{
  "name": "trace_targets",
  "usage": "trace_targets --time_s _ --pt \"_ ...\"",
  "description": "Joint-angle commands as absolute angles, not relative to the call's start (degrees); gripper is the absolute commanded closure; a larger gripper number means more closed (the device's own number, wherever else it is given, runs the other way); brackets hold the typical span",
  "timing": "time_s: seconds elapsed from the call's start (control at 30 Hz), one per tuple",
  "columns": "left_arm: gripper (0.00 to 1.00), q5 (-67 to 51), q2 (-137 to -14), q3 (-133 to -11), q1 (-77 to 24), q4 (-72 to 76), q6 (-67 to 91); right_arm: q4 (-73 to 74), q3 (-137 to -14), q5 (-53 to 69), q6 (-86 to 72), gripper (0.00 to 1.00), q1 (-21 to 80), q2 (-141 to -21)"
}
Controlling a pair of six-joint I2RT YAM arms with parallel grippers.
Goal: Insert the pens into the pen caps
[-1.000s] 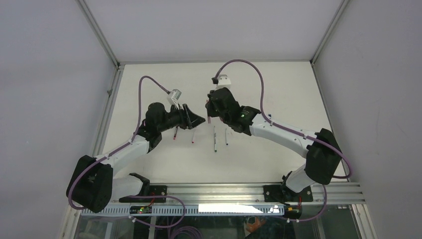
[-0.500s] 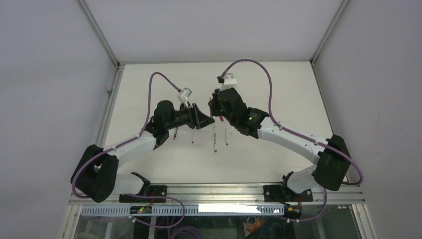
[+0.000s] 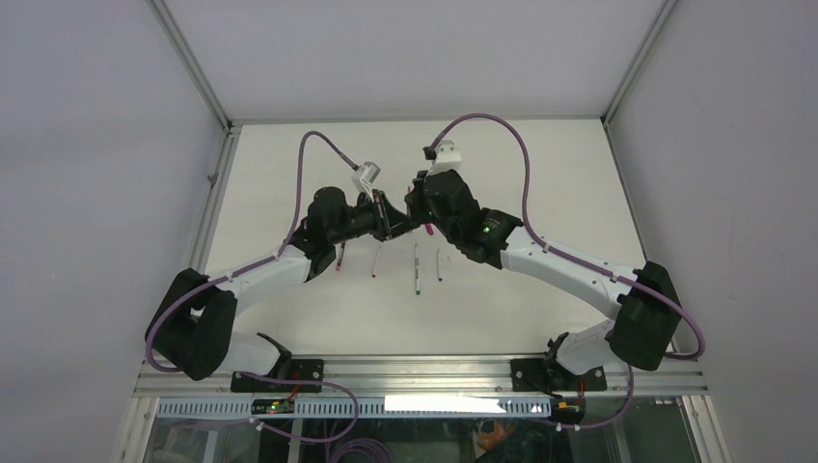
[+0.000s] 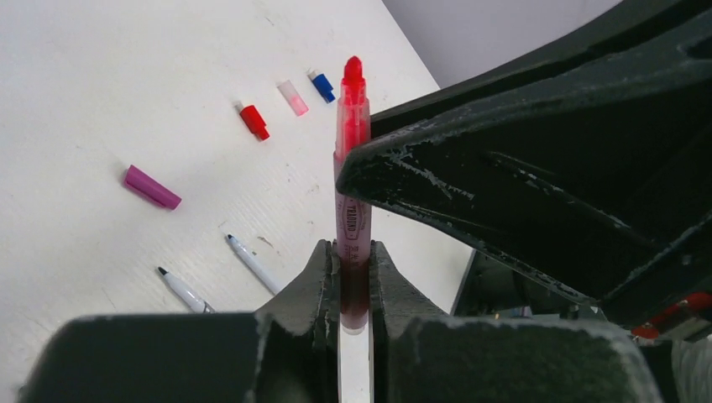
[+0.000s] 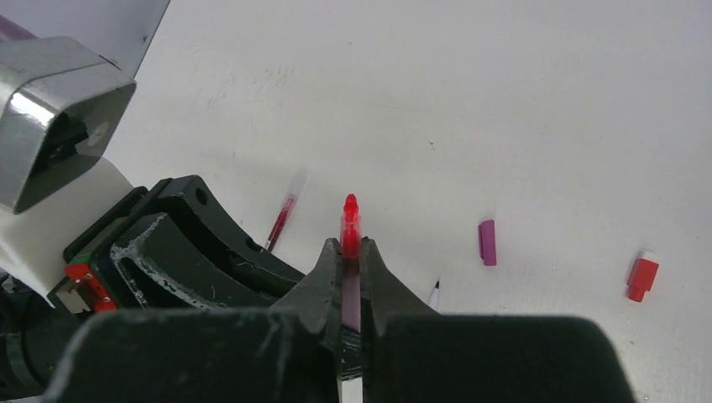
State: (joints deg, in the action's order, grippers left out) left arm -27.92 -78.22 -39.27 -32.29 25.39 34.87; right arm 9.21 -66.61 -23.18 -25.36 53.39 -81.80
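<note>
A pinkish-red pen (image 4: 353,210) with a bright red tip stands upright above the table, gripped from both sides. My left gripper (image 4: 353,248) is shut on its lower end. My right gripper (image 5: 351,248) is shut on it just under the tip (image 5: 350,210). In the top view the left gripper (image 3: 394,214) and right gripper (image 3: 417,207) meet nose to nose. Pen caps lie on the table: magenta (image 4: 151,186), red (image 4: 253,122), pale pink (image 4: 293,97) and blue (image 4: 321,86). Two white pens (image 4: 252,262) lie near, and a dark red pen (image 5: 284,214).
Several loose pens (image 3: 417,270) lie in a row on the white table (image 3: 540,183) just in front of the grippers. Grey walls and a metal frame (image 3: 212,193) close the table in at the left, right and back.
The left arm swung right up to the right gripper, and its open jaws closed on the pen held there. The right gripper shifted slightly back and stayed shut.
</note>
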Motion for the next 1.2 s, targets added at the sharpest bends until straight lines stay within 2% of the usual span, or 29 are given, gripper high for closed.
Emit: trace_targets --time_s 0.0,0.17,0.23,0.3,0.33,0.37,0.5,0.6,0.87,1.17 --pt "1.00 -27.3 -79.4 -42.1 -32.7 28.9 33.8 6.9 -66.2 -23.3 -26.0 1.00 53.5 -81.0" --pt "1.00 -27.9 -80.1 -41.6 -32.7 29.5 33.8 6.8 -66.2 -23.8 -25.9 1.00 53.5 -81.3" --pt "1.00 -28.0 -80.2 -41.6 -32.7 28.4 32.9 6.8 -66.4 -25.2 -24.8 0.83 53.5 -80.8" --pt "1.00 -27.9 -80.6 -41.5 -32.7 26.8 31.8 6.8 -66.2 -28.4 -22.9 0.50 53.0 -79.6" --pt "1.00 -27.6 -80.9 -41.6 -32.7 25.5 31.0 6.9 -66.2 -29.8 -21.9 0.41 52.2 -78.7" --pt "1.00 -27.2 -81.3 -41.6 -32.7 23.7 30.2 7.2 -66.1 -30.4 -21.3 0.38 50.9 -77.5" --pt "1.00 -24.7 -82.2 -40.9 -32.7 19.1 26.3 9.4 -64.5 -29.0 -20.9 0.35 43.3 -71.9" --pt "1.00 -22.1 -81.4 -40.6 -32.8 15.0 23.5 17.3 -66.0 -27.1 -21.5 0.35 36.3 -71.9" --pt "1.00 -19.1 -76.2 -40.8 -32.9 4.0 16.6 29.0 -68.3 -20.8 -20.7 0.47 23.2 -83.6" --pt "1.00 -17.1 -72.3 -39.2 -33.0 0.2 13.9 30.2 -73.2 -21.1 -18.8 0.60 20.0 -97.7"
